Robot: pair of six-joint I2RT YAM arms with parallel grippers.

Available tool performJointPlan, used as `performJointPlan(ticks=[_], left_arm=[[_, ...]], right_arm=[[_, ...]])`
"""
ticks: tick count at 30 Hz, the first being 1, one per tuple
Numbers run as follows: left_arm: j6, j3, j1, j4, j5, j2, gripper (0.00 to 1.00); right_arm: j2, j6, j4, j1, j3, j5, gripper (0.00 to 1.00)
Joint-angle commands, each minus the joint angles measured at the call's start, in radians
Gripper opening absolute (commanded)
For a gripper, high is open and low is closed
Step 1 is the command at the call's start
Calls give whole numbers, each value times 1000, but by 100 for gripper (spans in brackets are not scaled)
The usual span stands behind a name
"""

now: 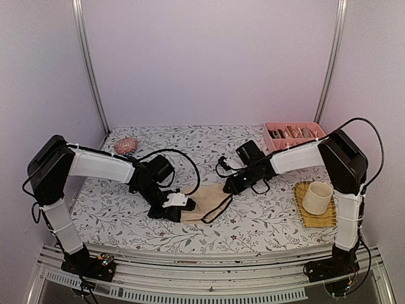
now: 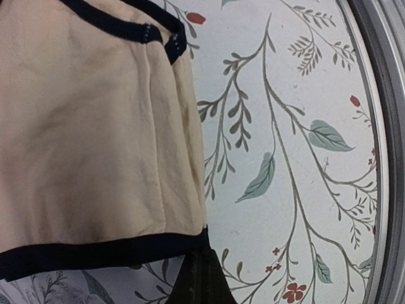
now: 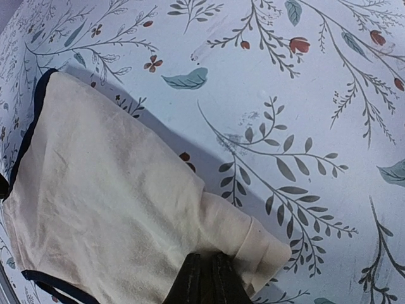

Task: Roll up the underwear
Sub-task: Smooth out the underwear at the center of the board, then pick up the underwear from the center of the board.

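Floral cloth (image 1: 253, 221); underwear (image 1: 205, 204), hairbrush (image 1: 125, 146), cup (image 1: 317, 197), tray (image 1: 294, 124)

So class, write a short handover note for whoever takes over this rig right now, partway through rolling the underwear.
Left pincer: shut on the beige brief at its black hem.
Right pincer: shut on the opposite corner, which is slightly folded over.
The brief lies mostly flat in the middle of the table, between both arms.
Done: both grips taken. Left: the whole roll.
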Motion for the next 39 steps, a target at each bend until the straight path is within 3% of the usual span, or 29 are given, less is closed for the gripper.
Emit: performJointPlan(ticks=[1,9,10,14,18,23,29,39], left_arm=[[-1,-18,-6,-11,-49,39,0],[17,-29,11,3,-16,-82,2],[23,-33,17,11,-12,-122,12],[63,-65,48,42,15,-232,30],[92,-133,66,132,26,-313,36],[155,-257,61,272,33,-372,38],[181,-327,63,347,25,-392,38],[159,-351,65,357,45,-387,37]], right_arm=[[42,6,-67,-4,17,53,8],[-91,-74,-9,15,-21,63,13],[-124,-94,4,27,-32,75,16],[-245,-182,64,100,-93,160,35],[-359,-331,177,199,-197,230,51],[-440,-581,404,319,-402,296,61],[-362,-822,487,448,-446,371,68],[-164,-893,473,521,-342,526,67]])
